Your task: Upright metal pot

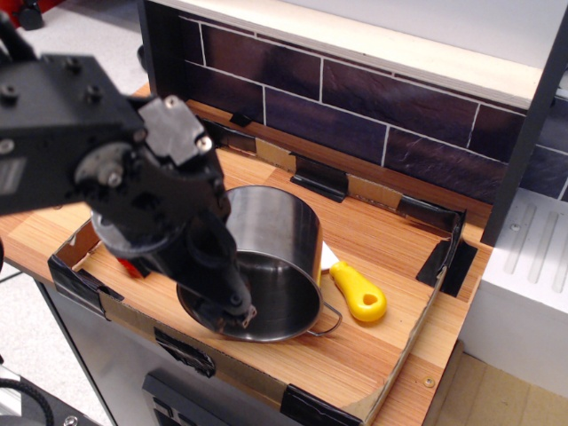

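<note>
The metal pot point(277, 224) lies on its side on the wooden counter, with its open mouth facing the front left. A thin wire handle sticks out at its lower right rim. My gripper point(233, 311) reaches down from the left, and its tip sits over the lower part of the pot's mouth, at or just inside the rim. The dark arm blocks the fingers, so I cannot tell whether they are open or shut. The left side of the pot's mouth is hidden behind the arm.
A red toy strawberry point(131, 265) shows only as a sliver behind the arm, left of the pot. A yellow-handled utensil point(358, 292) lies just right of the pot. A low taped cardboard wall point(424, 306) rims the counter, with a dark tiled backsplash point(355, 120) behind.
</note>
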You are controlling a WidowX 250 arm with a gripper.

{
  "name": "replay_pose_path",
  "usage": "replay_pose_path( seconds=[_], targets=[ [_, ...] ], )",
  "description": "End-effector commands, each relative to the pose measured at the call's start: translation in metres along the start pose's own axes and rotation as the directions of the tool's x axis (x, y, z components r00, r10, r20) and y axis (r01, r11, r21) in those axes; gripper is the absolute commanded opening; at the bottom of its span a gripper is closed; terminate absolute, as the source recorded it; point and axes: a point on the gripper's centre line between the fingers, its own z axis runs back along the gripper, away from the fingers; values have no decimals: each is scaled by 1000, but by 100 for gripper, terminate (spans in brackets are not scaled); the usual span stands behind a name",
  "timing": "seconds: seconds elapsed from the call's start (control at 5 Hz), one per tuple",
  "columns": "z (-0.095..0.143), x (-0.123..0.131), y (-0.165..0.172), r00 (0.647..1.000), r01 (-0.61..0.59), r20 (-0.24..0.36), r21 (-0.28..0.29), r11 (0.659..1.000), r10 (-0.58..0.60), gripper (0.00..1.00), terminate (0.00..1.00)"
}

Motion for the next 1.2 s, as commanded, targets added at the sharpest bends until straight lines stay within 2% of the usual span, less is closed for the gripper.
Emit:
replay_pose_path(
  seconds=[0.0,0.2,0.8,1.0],
  targets=[
    [-5,5,3,999,-23,22,21,1000,23,100,0],
    [-10,7,3,999,-32,21,36,999,31,100,0],
    [-27,4,-1,989,-86,137,198,976,59,100,0],
    [-33,5,-1,974,-139,206,240,961,89,100,0]
  ],
)
